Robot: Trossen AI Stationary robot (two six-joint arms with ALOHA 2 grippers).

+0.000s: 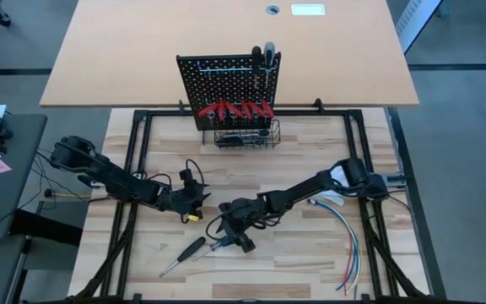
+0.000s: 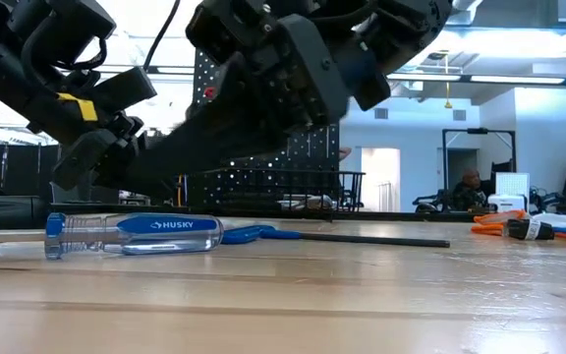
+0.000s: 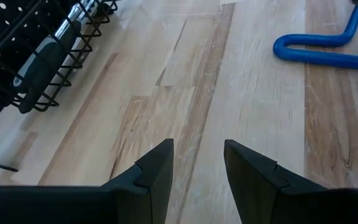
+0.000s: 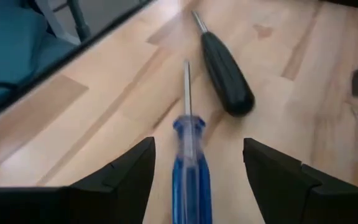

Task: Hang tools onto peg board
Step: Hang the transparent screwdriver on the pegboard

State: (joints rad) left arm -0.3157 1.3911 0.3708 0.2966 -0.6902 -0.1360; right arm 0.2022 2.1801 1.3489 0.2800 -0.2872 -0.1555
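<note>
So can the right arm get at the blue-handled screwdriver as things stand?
Probably yes. The right tool sits open, fingers either side of the blue-handled screwdriver on the table; only the black-handled screwdriver lies nearby, clear of it.

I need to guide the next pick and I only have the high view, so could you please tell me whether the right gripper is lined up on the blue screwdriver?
Observer: Yes. In the right wrist view the blue screwdriver lies between the right gripper's open fingers, still flat on the table.
Operator: Thank you. Is anything close beside it?
Observer: A black screwdriver lies just past it, near the blue one's shaft, apart from the fingers.
Operator: And the left gripper, please?
Observer: The left gripper is open and empty over bare wood, with a blue hex key ahead of it and the wire basket off to one side.
</note>
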